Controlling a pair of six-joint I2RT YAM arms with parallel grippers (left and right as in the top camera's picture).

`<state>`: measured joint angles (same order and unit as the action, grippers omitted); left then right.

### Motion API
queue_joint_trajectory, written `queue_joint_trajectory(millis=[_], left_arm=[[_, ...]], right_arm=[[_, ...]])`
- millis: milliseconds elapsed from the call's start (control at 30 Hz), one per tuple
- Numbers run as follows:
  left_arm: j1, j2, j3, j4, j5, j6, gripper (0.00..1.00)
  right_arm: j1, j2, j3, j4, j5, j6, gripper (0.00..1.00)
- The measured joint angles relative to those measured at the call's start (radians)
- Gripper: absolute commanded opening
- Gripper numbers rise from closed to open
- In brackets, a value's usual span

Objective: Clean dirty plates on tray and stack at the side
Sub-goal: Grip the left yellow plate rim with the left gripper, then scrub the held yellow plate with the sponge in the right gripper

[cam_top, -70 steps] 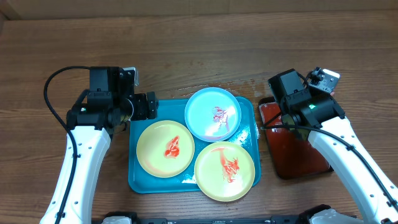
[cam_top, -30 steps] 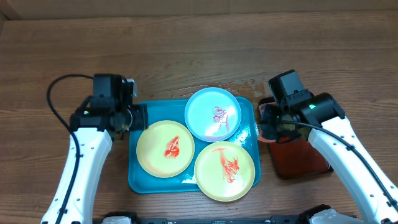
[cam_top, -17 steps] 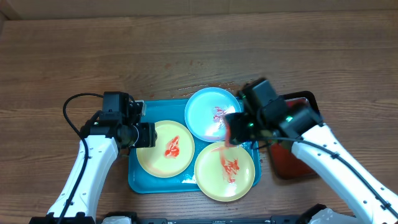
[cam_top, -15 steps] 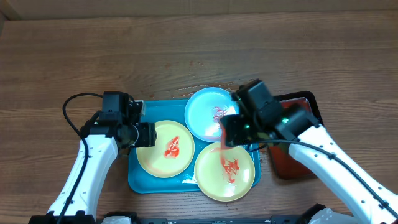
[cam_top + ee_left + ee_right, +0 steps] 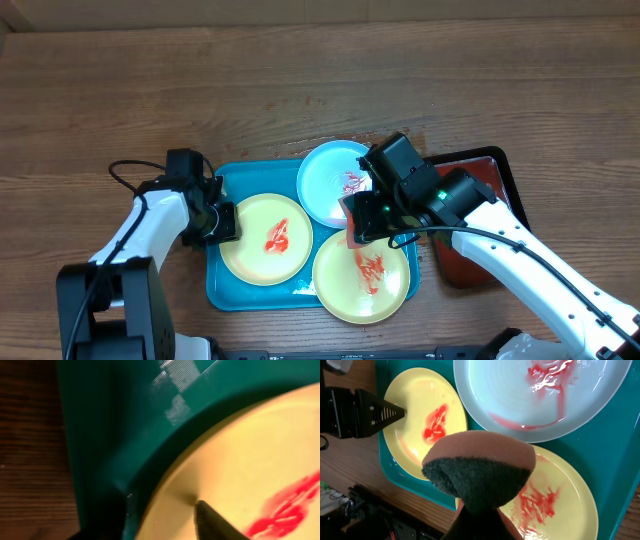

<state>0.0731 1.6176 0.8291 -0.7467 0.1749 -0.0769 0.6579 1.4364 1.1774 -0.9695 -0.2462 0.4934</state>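
The turquoise tray (image 5: pixel 228 290) holds three sauce-smeared plates. They are a yellow plate (image 5: pixel 265 238) on the left, a pale blue plate (image 5: pixel 330 185) at the back and a second yellow plate (image 5: pixel 362 275) in front. My left gripper (image 5: pixel 222 222) straddles the left yellow plate's rim (image 5: pixel 165 505). One of its fingers (image 5: pixel 215 520) rests on the plate's face, the other stands outside the rim, and a wide gap shows. My right gripper (image 5: pixel 362 222) is shut on a sponge (image 5: pixel 480 467) with a dark scouring face. It hovers between the blue plate (image 5: pixel 545 410) and the front yellow plate (image 5: pixel 575 505).
A black-rimmed red tray (image 5: pixel 487 168) lies to the right of the turquoise tray, partly under my right arm. Bare wooden table (image 5: pixel 300 80) stretches behind and to the left. The table's front edge is close below the tray.
My right arm has swung left from the red tray, carrying the sponge over the plates. My left gripper has moved down onto the left yellow plate's rim and its jaws have narrowed.
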Motion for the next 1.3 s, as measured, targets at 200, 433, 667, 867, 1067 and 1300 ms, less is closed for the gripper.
queue_joint_trajectory(millis=[200,433,667,867,1067,1300], left_arm=[[0.012,0.032,0.017,0.005,0.025,0.006,0.04],[0.012,0.042,0.017,0.052,0.079,-0.002,0.04],[0.012,0.048,0.017,0.085,0.099,-0.024,0.04],[0.012,0.048,0.017,0.09,0.1,-0.027,0.04],[0.012,0.048,0.017,0.096,0.1,-0.028,0.04],[0.012,0.05,0.017,0.101,0.103,-0.029,0.04]], right_arm=[[0.0,0.0,0.0,-0.019,-0.002,0.0,0.04],[0.008,0.007,0.0,-0.014,-0.001,0.001,0.04],[0.115,0.153,0.0,0.113,-0.041,0.003,0.04],[0.246,0.331,0.0,0.333,-0.127,0.003,0.04],[0.253,0.436,0.0,0.539,-0.167,0.02,0.04],[0.169,0.568,0.067,0.564,-0.181,0.049,0.04]])
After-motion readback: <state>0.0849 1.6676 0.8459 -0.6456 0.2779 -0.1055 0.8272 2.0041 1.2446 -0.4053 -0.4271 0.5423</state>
